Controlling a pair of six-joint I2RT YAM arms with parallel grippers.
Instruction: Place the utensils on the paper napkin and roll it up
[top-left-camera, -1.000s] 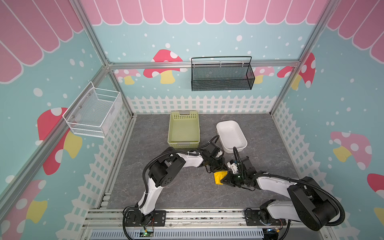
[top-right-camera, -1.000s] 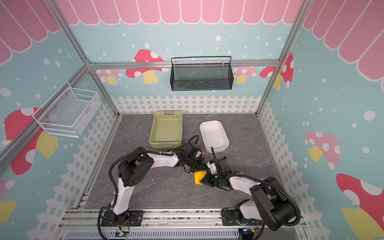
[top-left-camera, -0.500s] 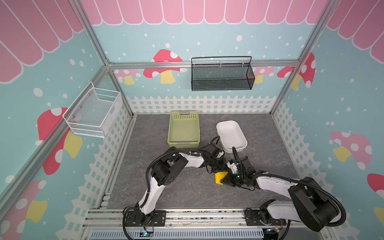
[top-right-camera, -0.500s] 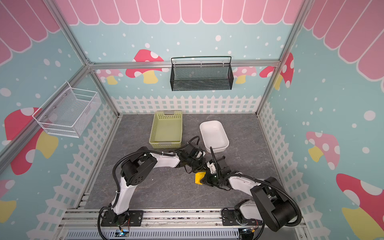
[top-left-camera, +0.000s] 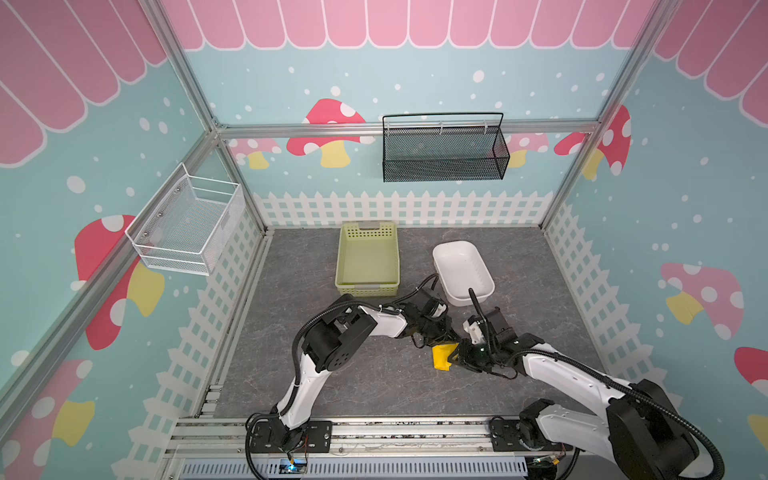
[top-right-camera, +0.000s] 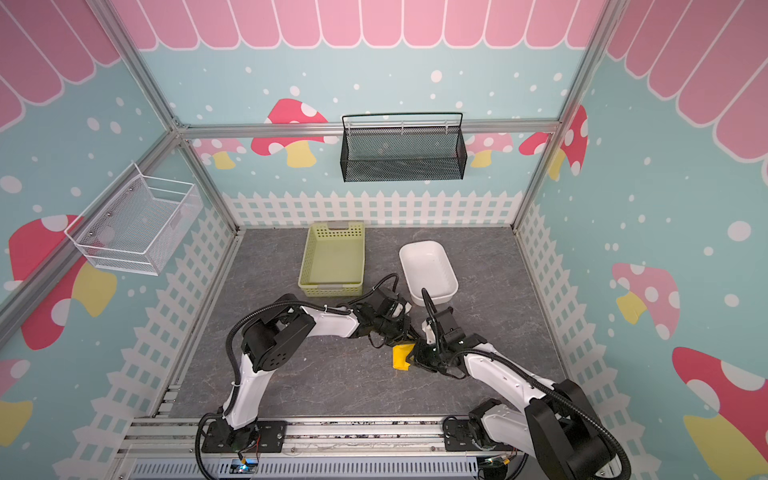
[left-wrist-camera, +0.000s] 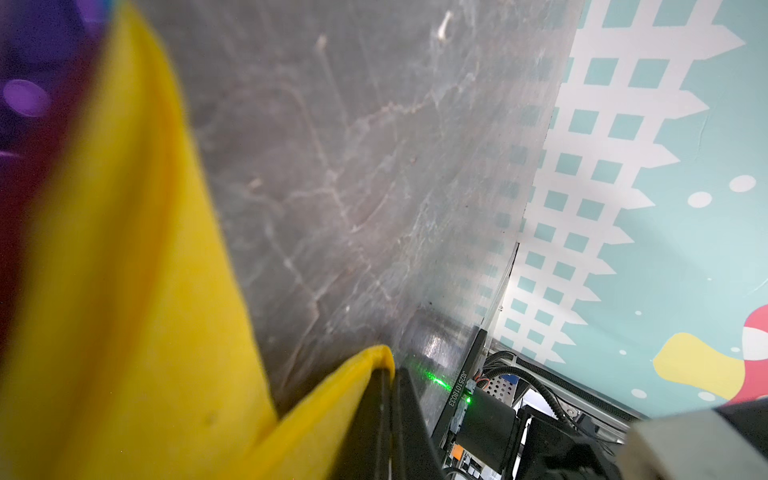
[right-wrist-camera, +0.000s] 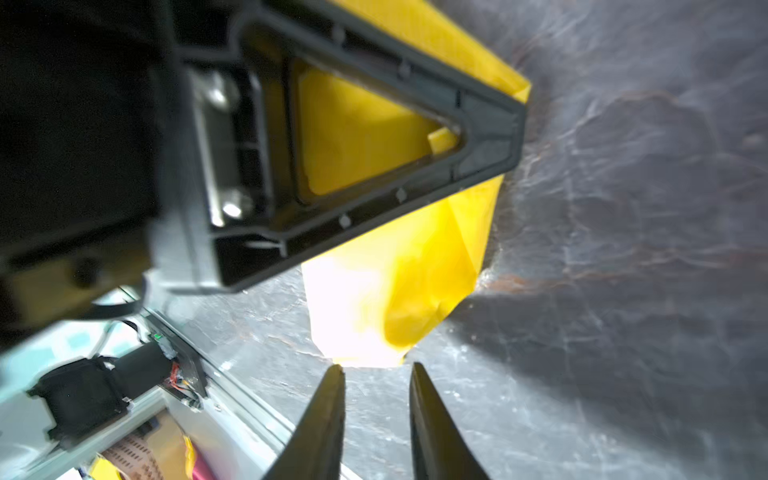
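Yellow paper napkin (top-left-camera: 441, 356) bunched | utensils (left-wrist-camera: 25, 95): blurred purple only | left pincer (left-wrist-camera: 386, 386) clamping it

We see our left arm (top-left-camera: 384, 325) and right arm (top-left-camera: 569, 374) in glossy white shells, black round joints (top-left-camera: 332, 353), black ribbed cables (top-left-camera: 320, 318) looping alongside, flat black base plates (top-left-camera: 291, 432)

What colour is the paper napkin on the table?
The paper napkin is plain bright yellow; clearest in the right wrist view.
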